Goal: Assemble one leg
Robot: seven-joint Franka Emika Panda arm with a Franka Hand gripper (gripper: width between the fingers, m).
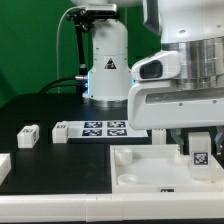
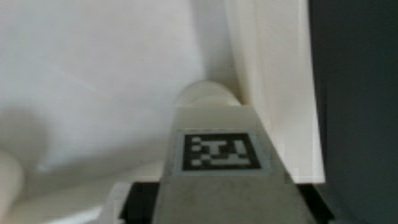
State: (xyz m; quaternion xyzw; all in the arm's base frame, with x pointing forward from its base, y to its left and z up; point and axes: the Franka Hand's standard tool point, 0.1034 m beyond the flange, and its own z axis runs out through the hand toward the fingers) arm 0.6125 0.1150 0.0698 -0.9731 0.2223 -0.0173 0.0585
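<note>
My gripper is shut on a leg, a small white block with a black-and-white marker on its face. It holds the leg over the near right corner of the large white tray-like part. In the wrist view the leg stands between my dark fingers, its tip pointing at the tray's inner corner. I cannot tell if the tip touches the tray. Another leg lies on the black table at the exterior view's left.
The marker board lies behind the tray, in front of the robot's white base. A white part shows at the exterior view's left edge. The tray's wall rises next to the held leg.
</note>
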